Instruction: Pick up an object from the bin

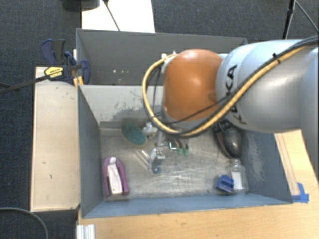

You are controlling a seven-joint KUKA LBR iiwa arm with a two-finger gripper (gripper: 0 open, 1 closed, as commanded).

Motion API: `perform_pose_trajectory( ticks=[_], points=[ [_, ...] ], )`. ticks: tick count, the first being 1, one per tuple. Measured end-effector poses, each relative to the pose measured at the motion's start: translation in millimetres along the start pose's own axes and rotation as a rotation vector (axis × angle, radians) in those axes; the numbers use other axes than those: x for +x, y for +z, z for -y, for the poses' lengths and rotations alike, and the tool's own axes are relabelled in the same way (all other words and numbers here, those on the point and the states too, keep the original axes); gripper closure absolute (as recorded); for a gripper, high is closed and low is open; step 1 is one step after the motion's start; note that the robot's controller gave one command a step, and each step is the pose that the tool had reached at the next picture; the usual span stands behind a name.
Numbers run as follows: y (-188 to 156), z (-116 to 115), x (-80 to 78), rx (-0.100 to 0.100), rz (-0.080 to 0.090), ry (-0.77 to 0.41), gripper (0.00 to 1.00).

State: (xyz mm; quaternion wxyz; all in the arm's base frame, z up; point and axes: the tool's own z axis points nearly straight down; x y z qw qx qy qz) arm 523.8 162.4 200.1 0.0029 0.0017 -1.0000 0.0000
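**Pincer low over the middle of the bin floor, with its target not yet clear**

The pincer (156, 162) hangs over the bare middle of the bin (89, 148); I cannot tell whether it is open or closed. Nearest are a teal round pad (133, 132), just off toward the back-left, and small green bits (183, 151) just beside it on the right-wall side. A purple-and-white pack (114, 177) lies in the front-left corner with its long axis along the left wall. A clear bottle and a blue block sit near the front-right corner, and a dark oval thing (228, 141) by the right wall. The pad looks the likeliest pick, needing a short shift back-left.
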Motion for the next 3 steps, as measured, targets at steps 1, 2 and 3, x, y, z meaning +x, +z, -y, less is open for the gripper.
perform_pose_trajectory(
  ticks=[1,2,3],
  points=[
    [117,36,-32.6,0.002,-0.005,0.182,0.00],
    [114,35,-34.6,-0.001,0.004,0.186,1.00],
    [-4,29,-42.8,-0.004,0.016,0.170,1.00]
  ],
)
